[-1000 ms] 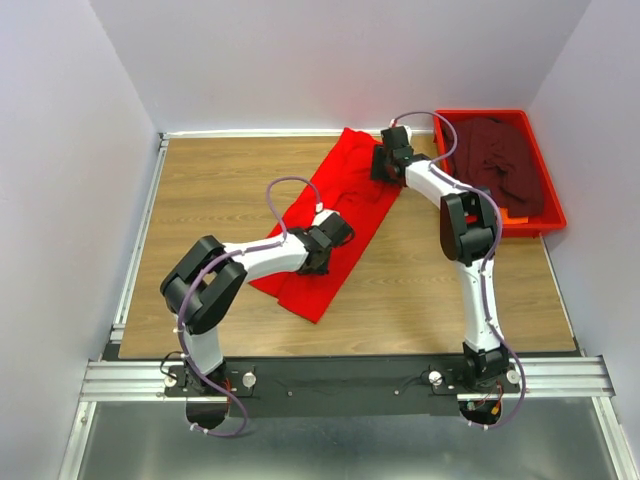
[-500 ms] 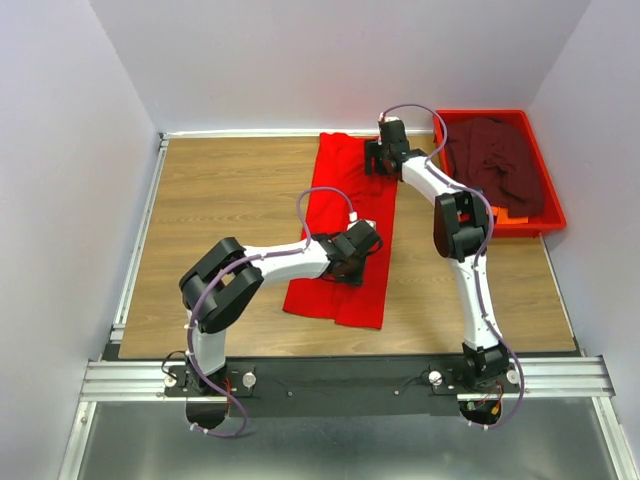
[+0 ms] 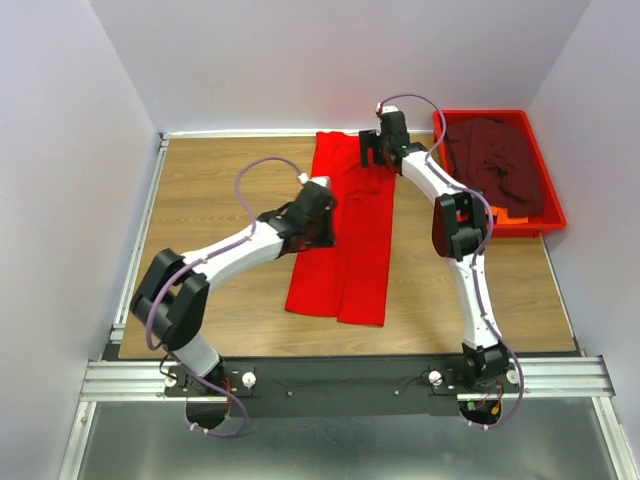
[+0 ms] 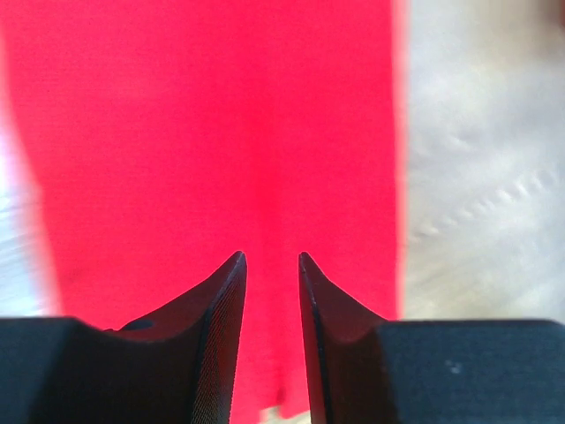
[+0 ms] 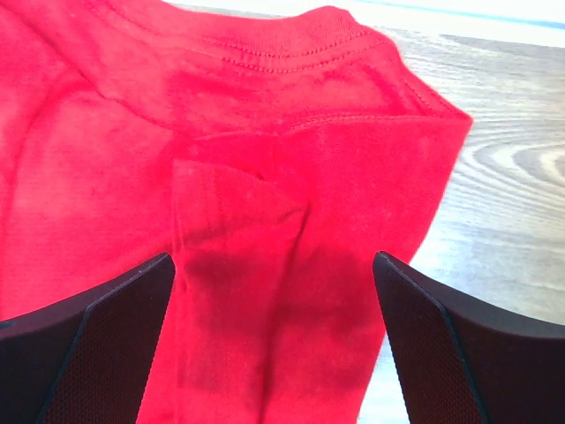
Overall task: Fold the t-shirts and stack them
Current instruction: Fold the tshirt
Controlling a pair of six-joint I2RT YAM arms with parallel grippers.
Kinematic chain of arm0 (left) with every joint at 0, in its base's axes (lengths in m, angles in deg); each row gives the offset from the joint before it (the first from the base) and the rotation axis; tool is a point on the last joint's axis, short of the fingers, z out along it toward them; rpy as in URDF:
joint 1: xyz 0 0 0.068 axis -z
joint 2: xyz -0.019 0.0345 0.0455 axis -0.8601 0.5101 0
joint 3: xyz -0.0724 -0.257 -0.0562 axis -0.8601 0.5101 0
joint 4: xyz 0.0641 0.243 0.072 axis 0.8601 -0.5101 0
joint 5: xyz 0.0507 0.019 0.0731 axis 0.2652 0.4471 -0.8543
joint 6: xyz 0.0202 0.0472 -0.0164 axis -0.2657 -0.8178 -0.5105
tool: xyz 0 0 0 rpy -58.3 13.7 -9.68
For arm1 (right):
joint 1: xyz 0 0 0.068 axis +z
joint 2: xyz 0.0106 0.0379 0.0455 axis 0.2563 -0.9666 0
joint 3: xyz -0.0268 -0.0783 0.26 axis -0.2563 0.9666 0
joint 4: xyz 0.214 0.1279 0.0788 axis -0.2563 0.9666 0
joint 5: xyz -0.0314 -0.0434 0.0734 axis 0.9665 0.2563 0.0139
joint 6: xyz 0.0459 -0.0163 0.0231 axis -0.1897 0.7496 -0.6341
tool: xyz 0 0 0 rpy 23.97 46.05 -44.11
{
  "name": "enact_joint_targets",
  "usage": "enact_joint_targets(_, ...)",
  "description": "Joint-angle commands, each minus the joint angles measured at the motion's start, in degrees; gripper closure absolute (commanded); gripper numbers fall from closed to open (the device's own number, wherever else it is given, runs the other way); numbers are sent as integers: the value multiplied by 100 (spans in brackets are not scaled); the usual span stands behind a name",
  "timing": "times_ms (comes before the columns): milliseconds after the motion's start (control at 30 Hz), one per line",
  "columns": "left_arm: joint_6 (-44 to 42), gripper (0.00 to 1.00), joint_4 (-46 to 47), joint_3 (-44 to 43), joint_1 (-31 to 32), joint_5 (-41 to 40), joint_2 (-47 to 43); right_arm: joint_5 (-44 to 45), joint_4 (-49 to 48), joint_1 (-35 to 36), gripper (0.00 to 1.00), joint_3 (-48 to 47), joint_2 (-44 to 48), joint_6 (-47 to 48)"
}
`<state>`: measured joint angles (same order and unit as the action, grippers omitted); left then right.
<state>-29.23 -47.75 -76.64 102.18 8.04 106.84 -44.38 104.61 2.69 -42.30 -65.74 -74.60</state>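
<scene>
The bright red t-shirt lies flat on the wooden table as a long folded strip, from the back edge to the front. My left gripper hovers over its left edge with the jaws a little apart and nothing between them; red cloth shows under the left gripper. My right gripper is above the collar end with its jaws wide apart and empty. In the right wrist view, the right gripper hangs over the collar and a tucked sleeve. The dark maroon t-shirt lies crumpled in the tray.
The rigid red plastic tray stands at the back right corner, with something orange under the maroon cloth. Bare wood lies to the left of the red shirt. White walls close in the back and both sides.
The red shirt swung from a diagonal lie to straight front-to-back. My left gripper let go of it and moved left and back. My right gripper stayed at the collar end.
</scene>
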Motion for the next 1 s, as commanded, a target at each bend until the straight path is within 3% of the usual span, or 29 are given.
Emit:
enact_joint_targets(0,131,65,-44,641,-321,-261,-445,-47,90,39,0,23,578,-128)
enact_joint_targets(200,324,70,8,1345,-383,-324,-595,-55,81,118,0,1409,1710,-805)
enact_joint_targets(400,298,74,307,1872,-269,-34,-384,-73,72,416,3,2370,2108,-1139)
enact_joint_targets(967,737,75,448,2646,399,221,-445,315,239,531,5,1545,755,-946)
